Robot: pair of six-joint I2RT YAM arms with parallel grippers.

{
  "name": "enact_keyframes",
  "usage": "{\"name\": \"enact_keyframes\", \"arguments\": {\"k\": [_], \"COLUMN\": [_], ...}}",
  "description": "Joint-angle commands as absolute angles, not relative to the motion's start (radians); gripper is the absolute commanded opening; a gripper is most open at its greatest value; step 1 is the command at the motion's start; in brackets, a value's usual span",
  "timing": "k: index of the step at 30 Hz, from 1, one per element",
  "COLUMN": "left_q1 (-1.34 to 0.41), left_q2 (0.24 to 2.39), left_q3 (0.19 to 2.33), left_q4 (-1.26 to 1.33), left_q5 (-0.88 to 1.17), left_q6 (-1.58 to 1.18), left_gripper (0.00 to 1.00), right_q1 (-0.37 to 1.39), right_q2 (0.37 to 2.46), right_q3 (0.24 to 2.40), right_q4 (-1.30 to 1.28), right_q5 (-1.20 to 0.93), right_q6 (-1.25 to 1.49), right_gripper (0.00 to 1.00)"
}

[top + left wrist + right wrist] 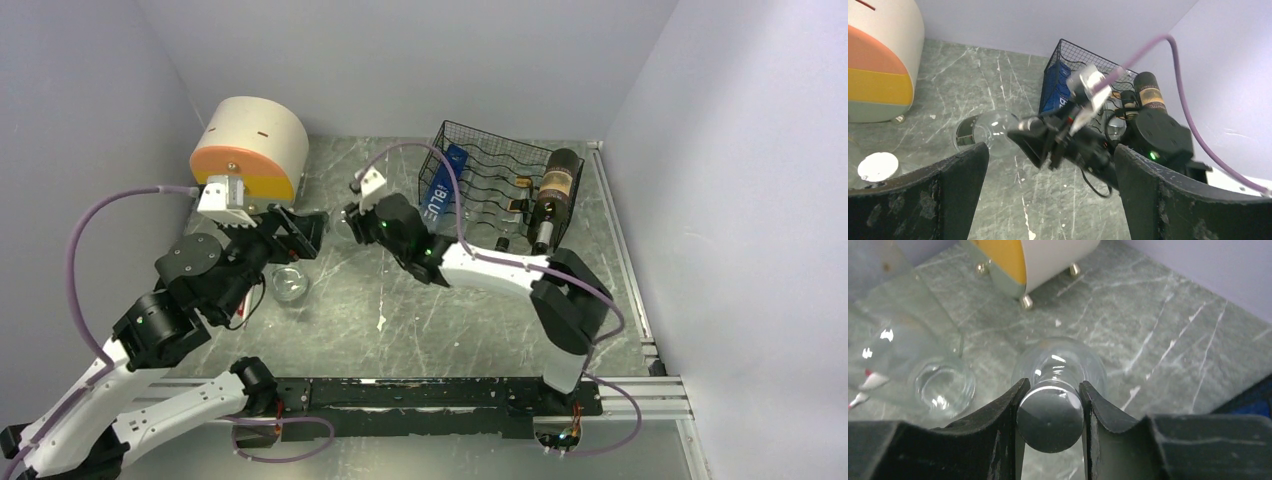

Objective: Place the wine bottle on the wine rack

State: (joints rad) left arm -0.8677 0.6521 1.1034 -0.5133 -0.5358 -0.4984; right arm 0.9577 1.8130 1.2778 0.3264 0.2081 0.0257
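Note:
My right gripper [1050,410] is shut on the dark-capped neck [1050,422] of a clear glass wine bottle [1060,362]. In the left wrist view the bottle [993,127] points its round base toward the left arm, with the right gripper [1040,135] behind it. The black wire wine rack [490,185] stands at the back right, to the right of my right gripper [355,218]. It holds a dark wine bottle [555,195] and a blue box [440,190]. My left gripper [300,235] is open and empty, facing the clear bottle.
A cream and orange rounded container [250,150] stands at the back left. A clear drinking glass [290,285] sits on the table by the left arm and shows in the right wrist view [943,387]. Walls close in on both sides and the back.

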Motion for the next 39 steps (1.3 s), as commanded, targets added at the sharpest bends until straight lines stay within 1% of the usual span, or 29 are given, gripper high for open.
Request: {"name": "enact_keyframes", "arguments": {"k": [1, 3, 7, 13, 16, 18, 24, 31, 33, 35, 36, 39], "left_q1": [-0.871, -0.872, -0.871, -0.871, -0.87, -0.864, -0.794, -0.724, -0.688, -0.632, -0.609, -0.585], "left_q2": [0.686, 0.7, 0.741, 0.816, 0.85, 0.875, 0.991, 1.089, 1.102, 1.127, 1.143, 1.193], "left_q3": [1.08, 1.054, 1.002, 0.961, 0.924, 0.894, 0.851, 0.778, 0.753, 0.735, 0.732, 0.74], "left_q4": [-0.433, -0.399, -0.336, -0.286, -0.276, -0.253, -0.194, -0.141, -0.104, -0.065, -0.053, -0.04], "left_q5": [-0.576, -0.619, -0.657, -0.591, -0.569, -0.55, -0.382, -0.203, -0.108, 0.034, 0.086, 0.149], "left_q6": [-0.511, -0.515, -0.517, -0.533, -0.542, -0.542, -0.531, -0.566, -0.566, -0.571, -0.577, -0.584], "left_gripper": [0.98, 0.96, 0.95, 0.96, 0.99, 1.0, 1.0, 1.0, 0.99, 1.0, 1.0, 1.0], "right_q1": [1.013, 1.024, 1.026, 1.027, 1.027, 1.027, 1.027, 1.036, 1.038, 1.04, 1.039, 1.039], "right_q2": [1.686, 1.63, 1.493, 1.336, 1.283, 1.25, 1.219, 1.223, 1.237, 1.256, 1.261, 1.278], "right_q3": [1.098, 1.052, 0.941, 0.827, 0.771, 0.721, 0.606, 0.527, 0.52, 0.528, 0.532, 0.542], "right_q4": [0.375, 0.304, 0.228, 0.067, -0.005, -0.022, -0.031, 0.037, 0.037, 0.008, -0.003, -0.035], "right_q5": [0.284, 0.322, 0.334, 0.273, 0.248, 0.21, 0.197, 0.144, 0.125, 0.125, 0.127, 0.13], "right_q6": [0.088, 0.121, 0.17, 0.234, 0.269, 0.297, 0.44, 0.494, 0.494, 0.501, 0.503, 0.501], "right_gripper": [0.0, 0.0, 0.0, 0.0, 0.0, 0.0, 0.0, 0.0, 0.0, 0.0, 0.01, 0.11]}}
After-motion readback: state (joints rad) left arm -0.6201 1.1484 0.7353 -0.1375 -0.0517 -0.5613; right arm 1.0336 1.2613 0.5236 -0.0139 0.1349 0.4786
